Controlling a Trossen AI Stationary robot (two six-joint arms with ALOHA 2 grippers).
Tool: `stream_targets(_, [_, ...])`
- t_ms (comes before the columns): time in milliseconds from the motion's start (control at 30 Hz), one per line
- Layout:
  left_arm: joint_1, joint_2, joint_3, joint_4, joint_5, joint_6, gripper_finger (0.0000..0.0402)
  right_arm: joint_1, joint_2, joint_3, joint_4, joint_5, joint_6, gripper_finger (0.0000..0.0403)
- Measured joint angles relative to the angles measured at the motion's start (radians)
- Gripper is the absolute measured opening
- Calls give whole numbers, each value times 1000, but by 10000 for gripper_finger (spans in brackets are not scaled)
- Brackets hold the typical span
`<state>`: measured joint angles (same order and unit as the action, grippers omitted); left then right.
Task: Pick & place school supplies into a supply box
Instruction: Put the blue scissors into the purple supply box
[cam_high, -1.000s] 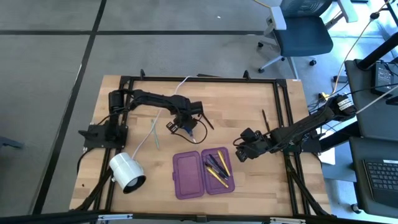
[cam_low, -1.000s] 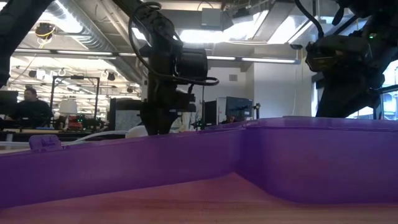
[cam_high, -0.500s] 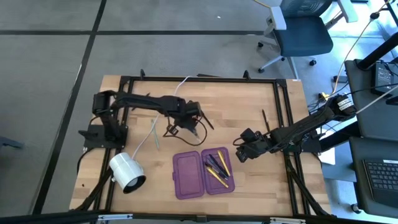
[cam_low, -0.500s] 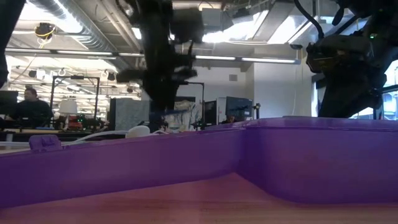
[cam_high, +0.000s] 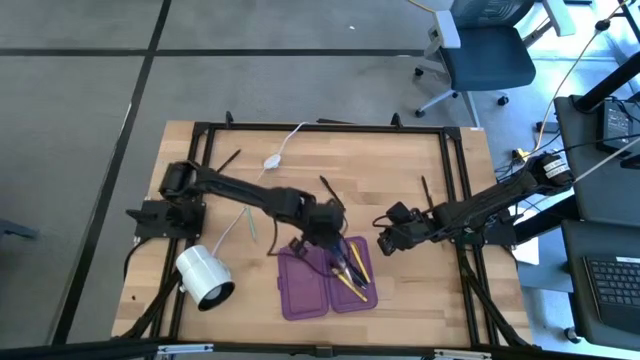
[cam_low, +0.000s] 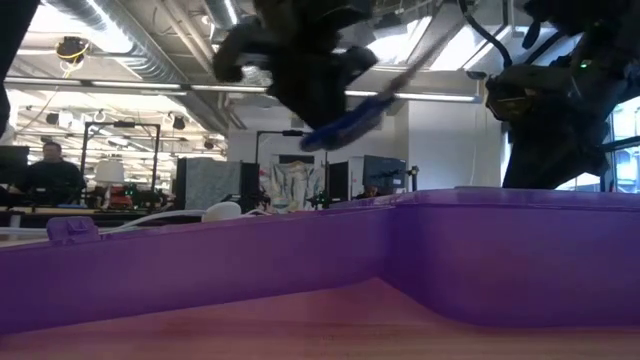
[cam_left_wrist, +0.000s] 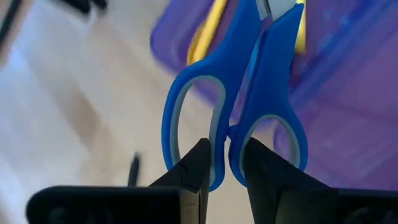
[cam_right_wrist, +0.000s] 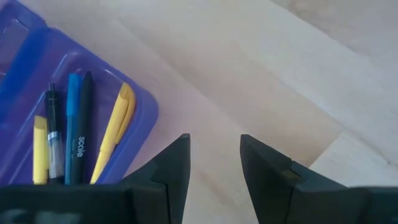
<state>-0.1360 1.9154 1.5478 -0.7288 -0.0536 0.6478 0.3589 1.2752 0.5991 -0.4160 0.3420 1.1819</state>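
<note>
My left gripper (cam_high: 325, 235) is over the purple supply box (cam_high: 305, 285), shut on small blue-handled scissors (cam_left_wrist: 233, 93). In the low view the scissors (cam_low: 345, 118) hang tilted in the air above the box wall (cam_low: 300, 250). The box lies open on the table, with several pens and pencils (cam_high: 350, 268) in its right half; they also show in the right wrist view (cam_right_wrist: 81, 143). My right gripper (cam_high: 383, 243) is open and empty just right of the box, its fingers (cam_right_wrist: 171, 165) above bare wood. My left gripper pinches the scissors by the handle, at the inner bars of the two loops (cam_left_wrist: 225, 155) where they meet, between its two fingers. The blades point away from the gripper toward the box. The scissors are lifted clear of table and box, tilted.
A white cylindrical lamp (cam_high: 205, 277) lies at the near left. A white cable with an oval switch (cam_high: 272, 160) runs to the far edge. Loose dark pens (cam_high: 228, 160), (cam_high: 328, 190), (cam_high: 425, 188) and a green pencil (cam_high: 250, 225) lie on the wood.
My left gripper has lifted the scissors off the middle of the table and gone toward the near right, over the box, turning as it went. The scissors are now clear of the table and tilted. My right gripper has kept still.
</note>
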Motion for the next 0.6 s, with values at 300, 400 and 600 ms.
stream_targets(300, [-63, 189, 135, 73, 4, -2, 64, -4, 0, 0, -6, -66, -9, 143])
stream_targets(400, [-61, 248, 174, 63, 1, -7, 64, -4, 0, 0, -8, -82, -9, 143])
stream_targets(600, [-58, 321, 213, -4, 1, -11, 63, -4, 0, 0, -13, -83, -10, 143])
